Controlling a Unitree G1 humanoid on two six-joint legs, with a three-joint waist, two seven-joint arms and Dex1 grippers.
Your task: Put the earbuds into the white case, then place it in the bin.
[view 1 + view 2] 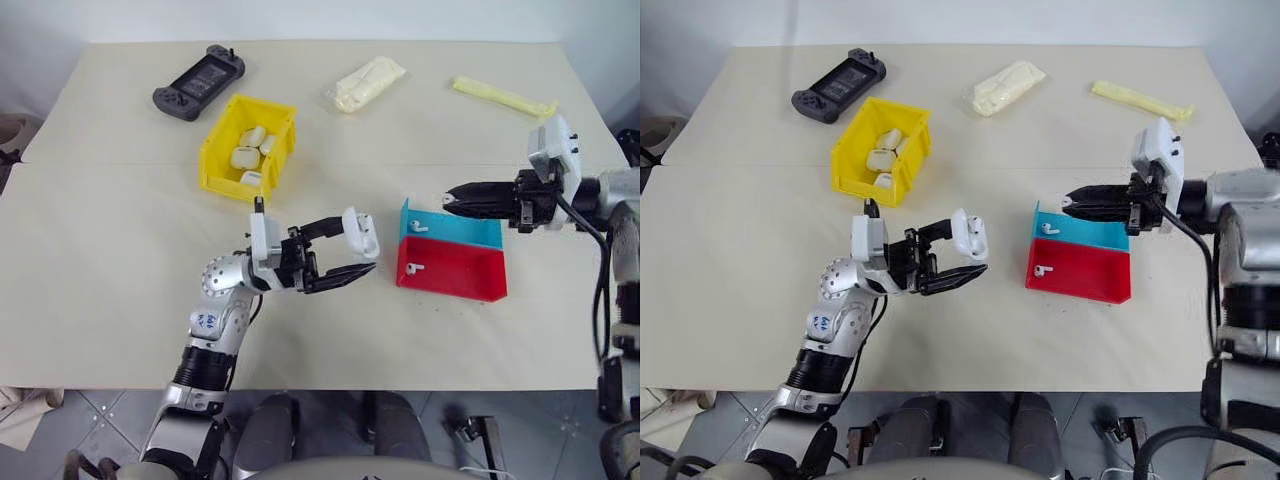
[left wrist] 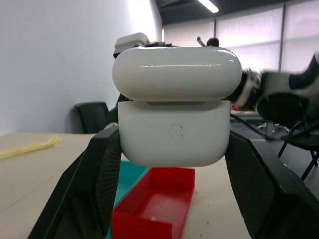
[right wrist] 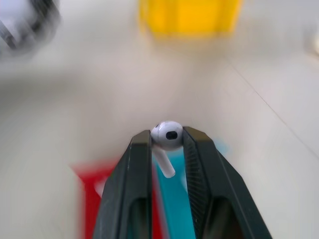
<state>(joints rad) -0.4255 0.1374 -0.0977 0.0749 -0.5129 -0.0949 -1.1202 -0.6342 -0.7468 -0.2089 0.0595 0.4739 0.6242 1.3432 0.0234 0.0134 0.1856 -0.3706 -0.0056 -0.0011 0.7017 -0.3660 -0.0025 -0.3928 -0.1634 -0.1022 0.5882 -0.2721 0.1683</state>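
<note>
Left fingers (image 1: 352, 252) are clamped on one open case (image 1: 361, 232). Right fingers (image 3: 167, 135) pinch one earbud (image 3: 167, 135) at their tips, above two trays (image 1: 450, 268) with one earbud each. Farther, the bin (image 1: 215, 145) holds about four cases.

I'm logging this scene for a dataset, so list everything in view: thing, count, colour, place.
table: one, beige, under everything
bin: one, yellow, far left of centre
white cases in the bin: several, white
game controller: one, dark grey, beyond the bin
plastic bag: one, pale cream, far centre
yellow strip: one, pale yellow, far right
blue tray: one, blue, right of centre, one earbud inside
red tray: one, red, against the blue tray's near side, one earbud inside
left hand: shut on an open white case
right hand: pinching an earbud above the blue tray
</note>
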